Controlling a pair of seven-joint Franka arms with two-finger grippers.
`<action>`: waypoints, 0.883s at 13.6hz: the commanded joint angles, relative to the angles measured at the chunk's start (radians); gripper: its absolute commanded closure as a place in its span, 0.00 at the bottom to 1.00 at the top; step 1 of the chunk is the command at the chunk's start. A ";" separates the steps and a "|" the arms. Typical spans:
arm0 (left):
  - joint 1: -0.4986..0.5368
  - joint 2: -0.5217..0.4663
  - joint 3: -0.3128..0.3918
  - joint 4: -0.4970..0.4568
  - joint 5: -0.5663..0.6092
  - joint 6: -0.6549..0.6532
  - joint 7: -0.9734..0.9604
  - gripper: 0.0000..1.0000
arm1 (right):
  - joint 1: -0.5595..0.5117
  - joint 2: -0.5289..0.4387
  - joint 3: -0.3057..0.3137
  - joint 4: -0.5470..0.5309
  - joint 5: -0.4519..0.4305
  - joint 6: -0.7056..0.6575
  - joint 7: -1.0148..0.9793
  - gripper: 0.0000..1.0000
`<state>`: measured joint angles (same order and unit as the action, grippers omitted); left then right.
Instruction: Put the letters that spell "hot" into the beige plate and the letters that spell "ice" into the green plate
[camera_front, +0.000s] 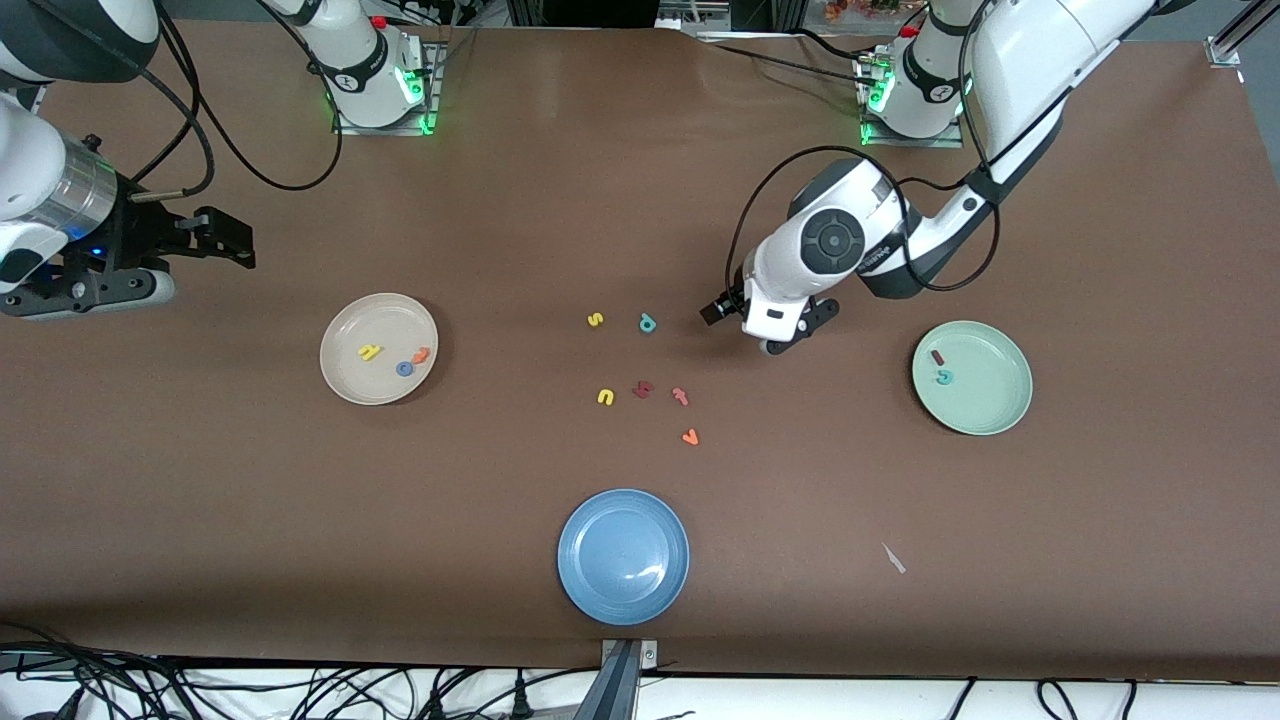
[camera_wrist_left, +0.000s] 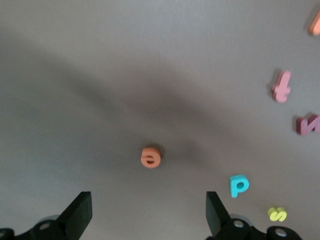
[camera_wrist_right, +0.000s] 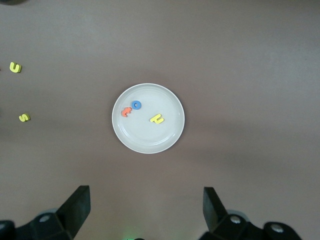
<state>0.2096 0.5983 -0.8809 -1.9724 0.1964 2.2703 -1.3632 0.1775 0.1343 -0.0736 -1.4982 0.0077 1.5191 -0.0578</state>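
Nearest the front camera we log the blue plate (camera_front: 623, 556), nothing in it. Farther from the camera lies the loose cluster of letters on the tabletop (camera_front: 200, 520): orange v-like letter (camera_front: 690, 437), yellow u (camera_front: 605, 397), dark red angular letter (camera_front: 643, 389), salmon-pink letter (camera_front: 680, 396), then the yellow s (camera_front: 595, 320) and teal p (camera_front: 647, 323) farther still. We find the beige plate (camera_front: 340, 375) toward the right arm's end, holding the yellow h (camera_front: 371, 352), blue o (camera_front: 404, 368) and orange t (camera_front: 421, 354); o and t touch. We find the green plate (camera_front: 990, 400) toward the left arm's end, holding the dark red i (camera_front: 938, 356) and teal c (camera_front: 944, 377), close together. We see the orange e (camera_wrist_left: 150, 157) only in the left wrist view, flat on the bare tabletop; the arm hides it in the front view. Left hand (camera_front: 785, 335) hangs low over the tabletop between the teal p and the green plate, fingers released and spread wide, the e lying just off them, untouched. Right hand (camera_wrist_right: 145, 210) waits high at its end of the table, fingers released, nothing held; its wrist view looks down on the beige plate.
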 joint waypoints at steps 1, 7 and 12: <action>-0.045 -0.017 0.006 -0.038 -0.002 0.072 -0.046 0.00 | -0.012 -0.004 0.005 0.009 0.023 0.010 -0.020 0.00; -0.088 0.044 0.029 -0.091 0.210 0.169 -0.201 0.00 | -0.012 -0.004 0.001 0.009 0.021 0.035 -0.020 0.00; -0.095 0.106 0.052 -0.083 0.399 0.187 -0.338 0.01 | -0.012 -0.002 0.003 0.012 0.020 0.041 -0.010 0.00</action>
<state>0.1220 0.6837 -0.8328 -2.0676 0.5433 2.4387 -1.6534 0.1737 0.1347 -0.0745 -1.4982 0.0077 1.5616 -0.0580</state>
